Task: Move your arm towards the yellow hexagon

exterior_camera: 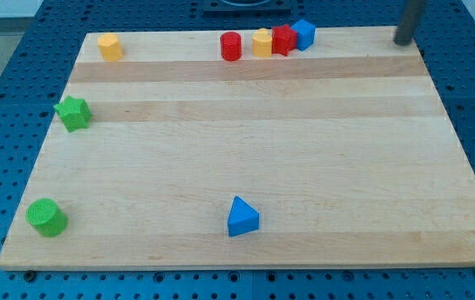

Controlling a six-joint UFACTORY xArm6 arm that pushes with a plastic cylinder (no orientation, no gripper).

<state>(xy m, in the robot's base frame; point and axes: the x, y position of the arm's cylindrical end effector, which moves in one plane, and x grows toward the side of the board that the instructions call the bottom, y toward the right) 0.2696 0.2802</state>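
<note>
Tip (403, 42) (bare rod, nothing to grasp) sits upper right; approach not begun, so sweep left toward yellow hexagon (109, 47), upper left.

No readable text, labels, brands, numbers or signs anywhere: none on the wooden surface (246, 158), none on the coloured blocks, none on the blue perforated base (21, 50) around it.

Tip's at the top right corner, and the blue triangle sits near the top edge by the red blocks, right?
Not quite. My tip is at the view's top right, but the blue triangle lies near the bottom edge, alone. The camera view shows it.
</note>
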